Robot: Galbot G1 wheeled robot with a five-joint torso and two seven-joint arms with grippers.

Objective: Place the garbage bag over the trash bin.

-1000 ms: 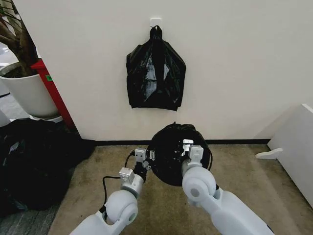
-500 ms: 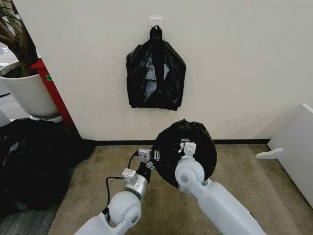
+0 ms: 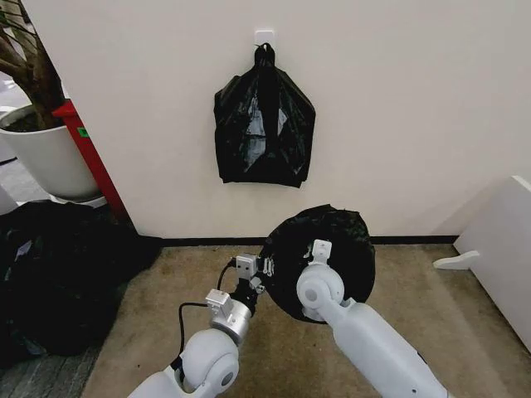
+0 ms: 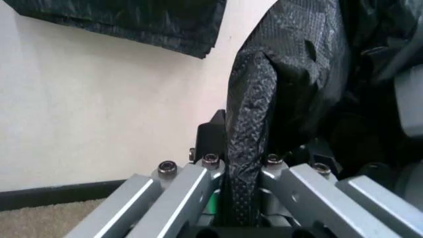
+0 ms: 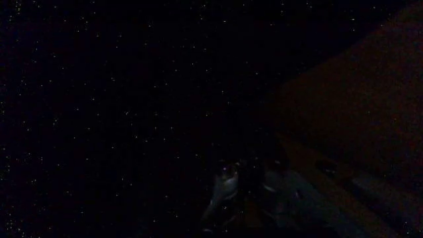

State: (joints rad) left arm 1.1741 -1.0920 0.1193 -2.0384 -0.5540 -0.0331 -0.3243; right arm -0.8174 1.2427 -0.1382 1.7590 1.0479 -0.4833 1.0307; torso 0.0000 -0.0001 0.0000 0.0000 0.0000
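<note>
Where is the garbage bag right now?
Head view: the garbage bag sits low at centre, by the wall, between both grippers; the left gripper pinches its edge.

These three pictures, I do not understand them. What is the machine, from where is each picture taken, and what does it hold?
It is a wheeled robot with two arms. The head view looks down from its head: the left gripper and the right gripper work at the black garbage bag, above a carpet floor. Another black bag hangs on the wall. The left wrist view sits on the left arm: its fingers pinch a fold of the bag. The right wrist view is dark, so its grip cannot be told.
</note>
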